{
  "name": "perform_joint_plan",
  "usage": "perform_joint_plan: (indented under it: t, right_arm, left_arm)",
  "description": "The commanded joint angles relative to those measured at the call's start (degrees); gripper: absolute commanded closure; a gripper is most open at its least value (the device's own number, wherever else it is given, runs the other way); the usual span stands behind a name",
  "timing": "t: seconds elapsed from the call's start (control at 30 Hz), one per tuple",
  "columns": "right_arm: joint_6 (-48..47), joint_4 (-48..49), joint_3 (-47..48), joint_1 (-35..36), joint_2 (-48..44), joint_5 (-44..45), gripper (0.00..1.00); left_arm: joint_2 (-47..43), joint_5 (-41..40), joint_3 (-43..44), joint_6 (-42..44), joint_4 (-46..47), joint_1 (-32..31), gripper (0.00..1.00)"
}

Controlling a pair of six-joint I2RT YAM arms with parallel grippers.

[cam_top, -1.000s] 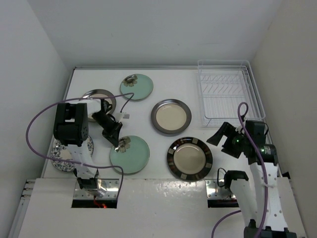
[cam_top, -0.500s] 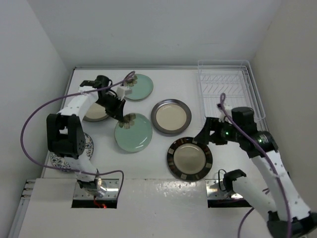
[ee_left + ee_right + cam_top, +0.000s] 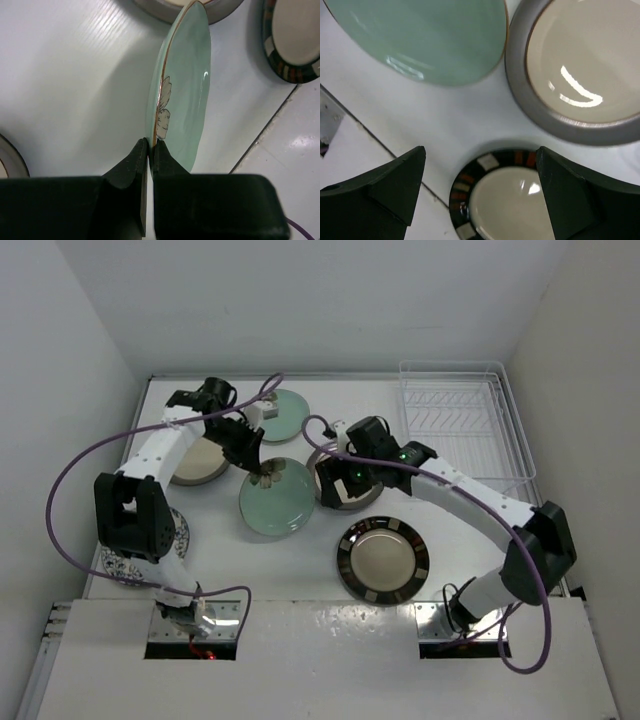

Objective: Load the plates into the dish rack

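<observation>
My left gripper is shut on the rim of a mint-green plate, at its flower mark, and holds it tilted above the table. My right gripper is open and empty, just right of that plate. It hangs over the cream plate with a dark-grey rim. The black-banded plate lies near the front. The dish rack stands empty at the back right.
A second mint-green plate lies at the back, partly behind my left arm. Another grey-rimmed cream plate lies at the left, and a blue-floral plate sits by the left arm's base. White walls close in the table on three sides.
The left gripper has carried the mint-green plate from the front left toward the middle and tilted it. The right arm swung from the right side to over the grey-rimmed plate.
</observation>
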Motion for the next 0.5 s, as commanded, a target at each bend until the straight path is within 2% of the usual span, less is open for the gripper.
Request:
perform_joint_plan:
  t: [0.0, 0.23, 0.37, 0.47]
  right_arm:
    - [-3.65, 9.94, 6.63, -2.91, 0.96, -3.61, 0.09]
    - [-9.36, 13.64, 3.14, -5.19, -2.10, -6.59, 0.05]
    - [-10.94, 21.62, -1.78, -7.13, -5.53, -9.49, 0.04]
    - [-11.91, 24.00, -3.11, -8.88, -7.20, -10.99, 0.03]
  left_arm:
    - [-4.80, 8.88, 5.42, 1.21, -2.24, -1.57, 1.00]
    - [-7.89, 13.37, 9.56, 2.01, -3.91, -2.62, 1.00]
    - [-8.42, 17.75, 11.75, 3.59, -5.84, -3.24, 1.00]
    - [-9.82, 17.77, 12.28, 4.21, -5.85, -4.30, 1.00]
